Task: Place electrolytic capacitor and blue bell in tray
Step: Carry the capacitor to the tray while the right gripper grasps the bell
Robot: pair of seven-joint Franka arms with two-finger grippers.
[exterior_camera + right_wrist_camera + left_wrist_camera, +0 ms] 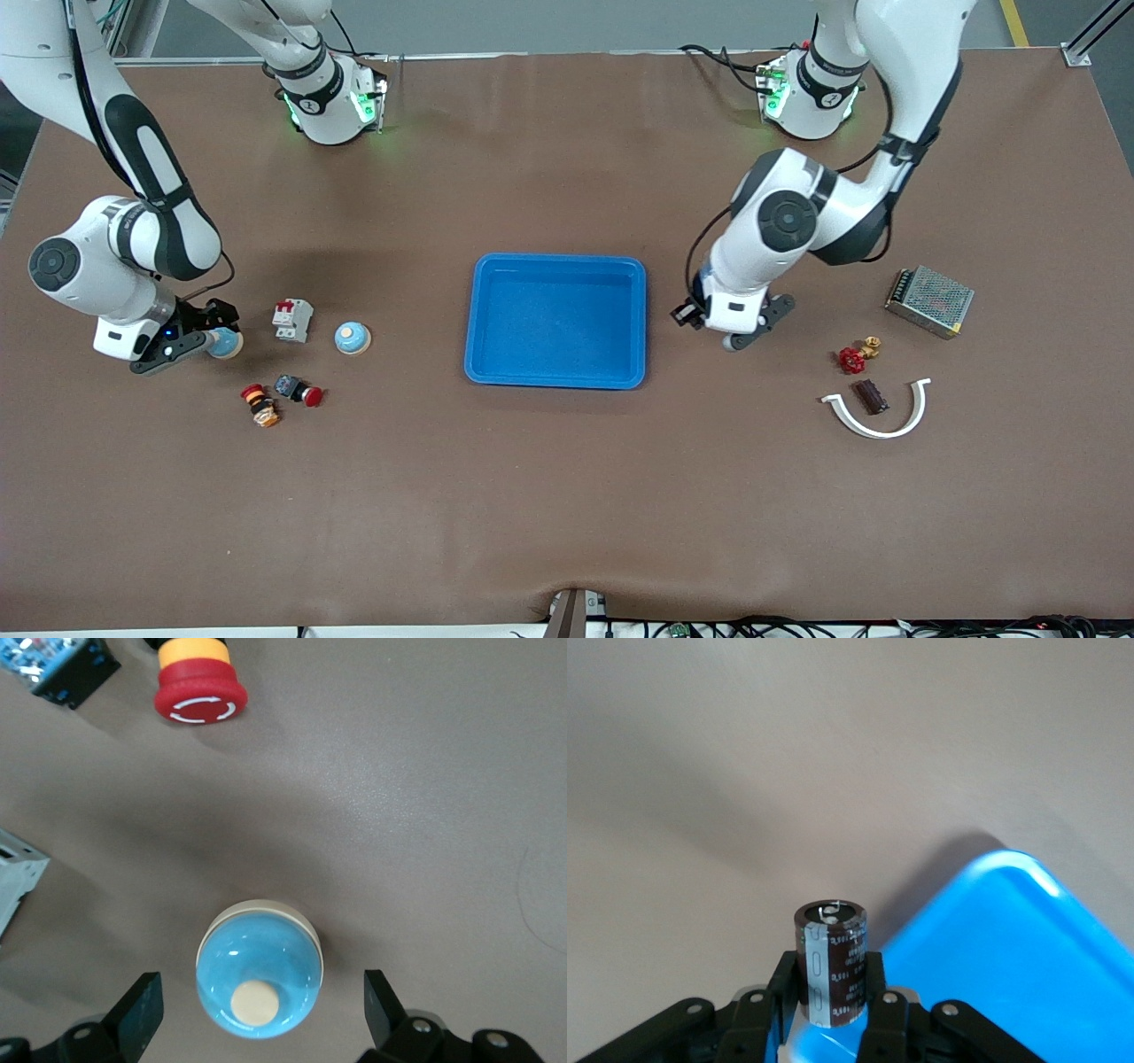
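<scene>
On the brown table [567, 496], carry the brown can-shaped capacitor [831, 957], pinched in the left gripper [732, 339] beside the shallow bright blue plastic tray [556, 260], over its rim; squeeze the wide right gripper [263, 1008] evenly round the shiny blue dome bell [257, 966].

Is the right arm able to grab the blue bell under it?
Probably yes: the right gripper hangs open over that blue bell, a finger on each side, nothing between.

The front view looks down from high across the table [567, 496], facing both arms' bases. Each wrist view looks down close past its own fingers; the left wrist view shares the tray [1028, 957] [556, 321] with the front view.
</scene>
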